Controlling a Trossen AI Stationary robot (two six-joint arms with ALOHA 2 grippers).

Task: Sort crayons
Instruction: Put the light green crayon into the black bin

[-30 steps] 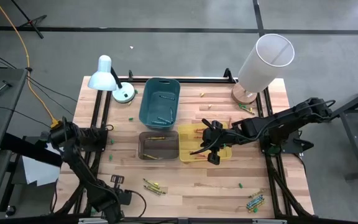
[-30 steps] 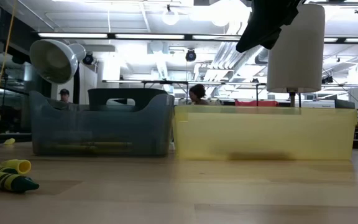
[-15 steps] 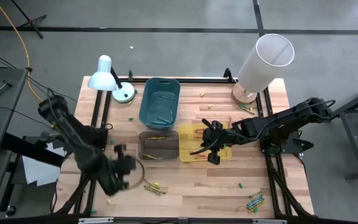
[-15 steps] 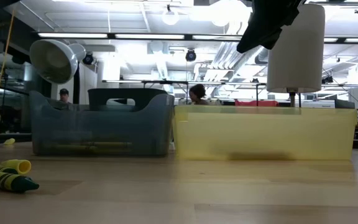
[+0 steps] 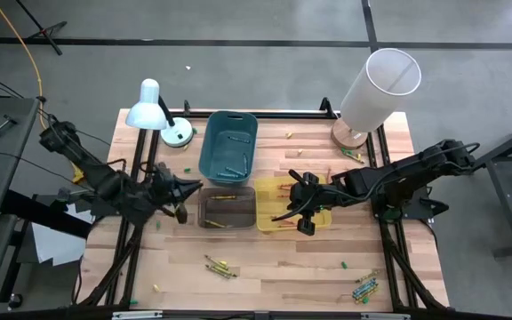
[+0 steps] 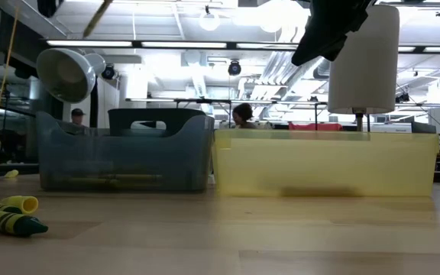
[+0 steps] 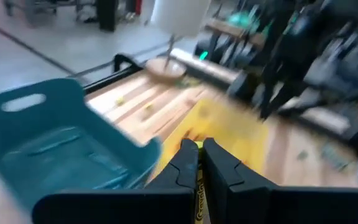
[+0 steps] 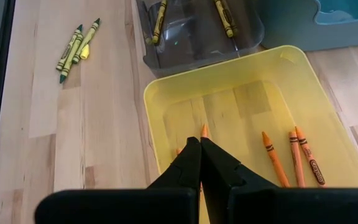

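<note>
1. Swings the left gripper up from the table's near-left edge to just beside the clear grey bin
2. Keeps its fingers clamped on a yellow crayon, lifted clear of the table
3. Leaves the right gripper unmoved over the yellow bin, pinched together on nothing
4. Puts one more crayon close to a drop; leaves loose crayons lying on the near table

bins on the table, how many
3: teal bin toward the lamp, grey bin just in front of it, yellow bin beside the grey one, under the right gripper.
</note>
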